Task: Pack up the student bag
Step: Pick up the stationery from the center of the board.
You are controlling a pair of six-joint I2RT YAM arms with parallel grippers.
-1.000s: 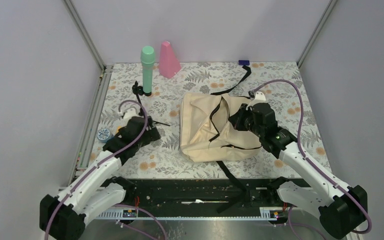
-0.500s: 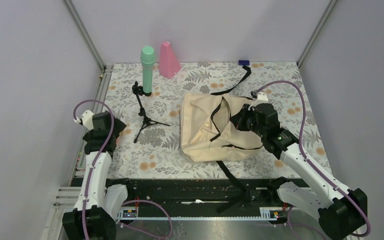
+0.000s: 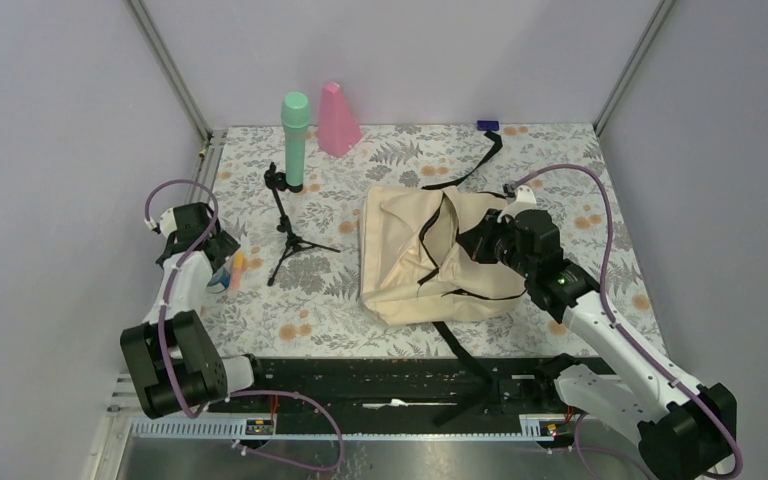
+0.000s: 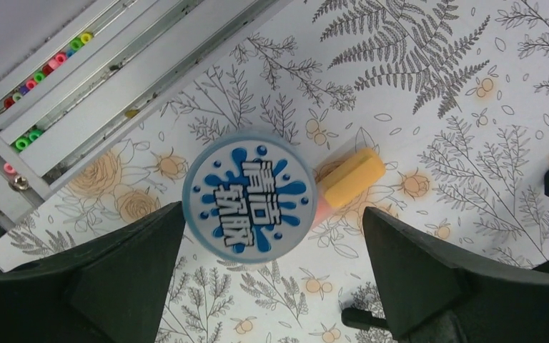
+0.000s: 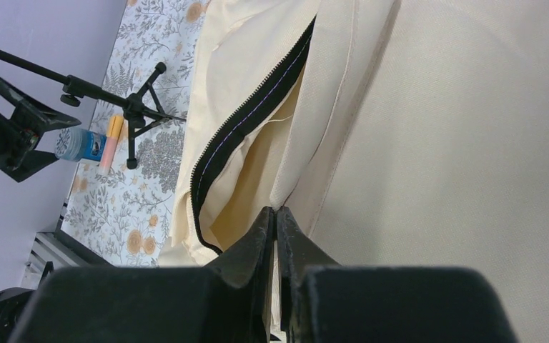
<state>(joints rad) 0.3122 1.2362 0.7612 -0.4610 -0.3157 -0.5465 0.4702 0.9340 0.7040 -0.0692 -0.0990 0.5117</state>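
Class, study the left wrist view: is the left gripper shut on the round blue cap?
No, the left gripper is wide open, its jaws standing one on each side of the cap.

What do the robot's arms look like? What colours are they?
The left arm and right arm are white with chunky black joints. A purple cable loops along each. Their fingers are black wedges. The right arm has a tiny green light.

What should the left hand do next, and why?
Probably lower the left hand straight down and close on the blue-lidded container. Its open fingers straddle the container, and an orange stick lies right beside it. The right hand is pinched shut on the student bag next to the open zipper.
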